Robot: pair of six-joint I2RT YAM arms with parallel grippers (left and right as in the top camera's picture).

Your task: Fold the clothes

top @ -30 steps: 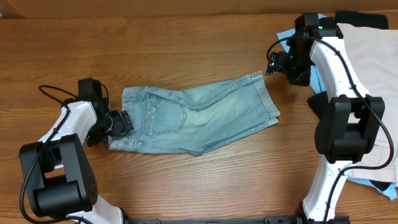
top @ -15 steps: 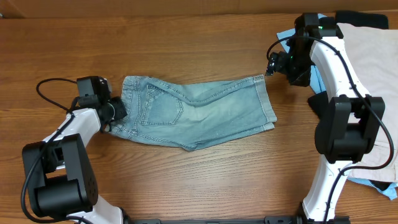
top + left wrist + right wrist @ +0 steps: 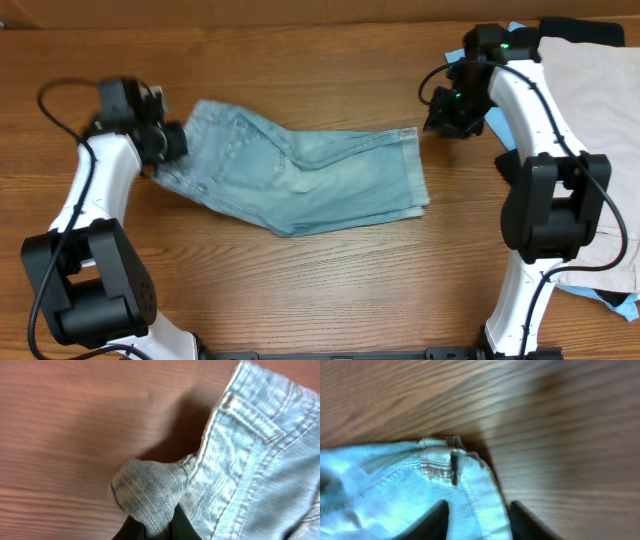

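The shorts lie on the table between both hands. The left hand pinches the waist corner tight. The right hand hovers near the leg hem; it does not grip it yet. Still loose, that corner may slip.

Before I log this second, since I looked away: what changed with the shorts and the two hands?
The left hand shut on the waistband of the denim shorts and pulled it toward the far edge of the table, so the shorts now lie slanted. The right hand edged in toward the leg hem corner, still in the air; it does not grip it yet. The garment pile on the right stayed put.
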